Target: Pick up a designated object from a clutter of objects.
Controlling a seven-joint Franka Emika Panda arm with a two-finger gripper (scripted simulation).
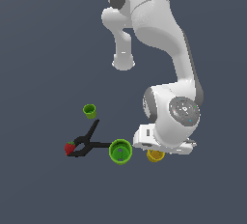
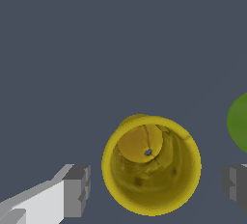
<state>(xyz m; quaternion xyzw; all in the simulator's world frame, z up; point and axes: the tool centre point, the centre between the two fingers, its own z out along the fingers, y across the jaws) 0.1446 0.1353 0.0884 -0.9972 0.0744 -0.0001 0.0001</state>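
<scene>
The designated object, a small yellow cup (image 2: 152,165), stands upright with its mouth toward the wrist camera. My gripper (image 2: 157,189) is open, one grey fingertip (image 2: 77,189) on each side of the cup with a gap to its wall. In the exterior view the yellow cup (image 1: 155,156) peeks out from under the white hand, and the gripper (image 1: 157,151) sits low right over it, its fingers mostly hidden. The rest of the clutter of objects lies toward the exterior view's left.
A larger bright green cup (image 1: 120,151) stands close beside the yellow one; its edge (image 2: 240,121) shows near one finger. Beyond it lie a black clamp (image 1: 87,143), a red strawberry (image 1: 70,147) and a small olive-green cup (image 1: 89,111).
</scene>
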